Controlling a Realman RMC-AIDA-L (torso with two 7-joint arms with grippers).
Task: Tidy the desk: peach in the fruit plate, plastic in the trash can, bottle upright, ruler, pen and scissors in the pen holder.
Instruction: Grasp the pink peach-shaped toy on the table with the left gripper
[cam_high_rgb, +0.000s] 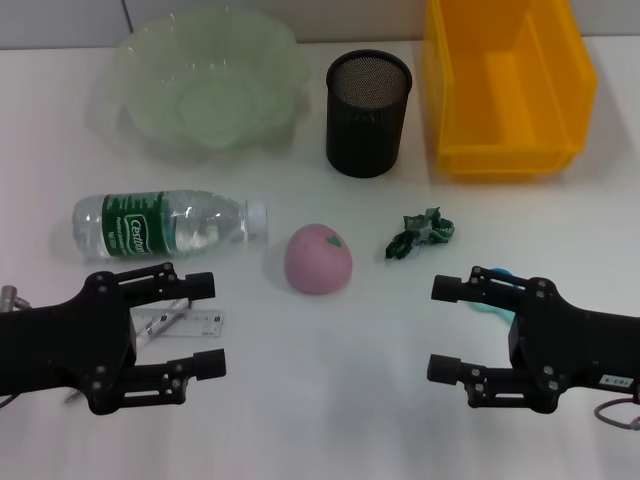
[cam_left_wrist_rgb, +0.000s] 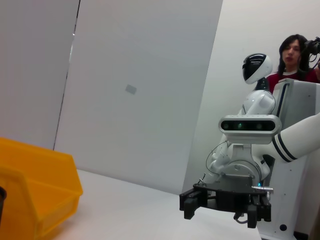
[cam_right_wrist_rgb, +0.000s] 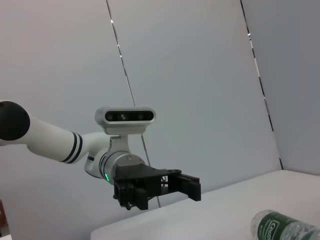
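Note:
A pink peach (cam_high_rgb: 318, 258) lies mid-table. A clear bottle (cam_high_rgb: 170, 222) with a green label lies on its side to its left, and its end shows in the right wrist view (cam_right_wrist_rgb: 285, 227). Crumpled green plastic (cam_high_rgb: 421, 233) sits right of the peach. At the back stand the pale green fruit plate (cam_high_rgb: 205, 90), the black mesh pen holder (cam_high_rgb: 368, 113) and the yellow bin (cam_high_rgb: 505, 85). My left gripper (cam_high_rgb: 210, 325) is open above a clear ruler (cam_high_rgb: 190, 322). My right gripper (cam_high_rgb: 438, 328) is open, partly covering blue-handled scissors (cam_high_rgb: 492, 302). The pen is partly hidden.
A small metallic end (cam_high_rgb: 8, 296) pokes out beside the left arm; I cannot tell what it is. The yellow bin (cam_left_wrist_rgb: 35, 185) also shows in the left wrist view. A person stands behind another robot in the background.

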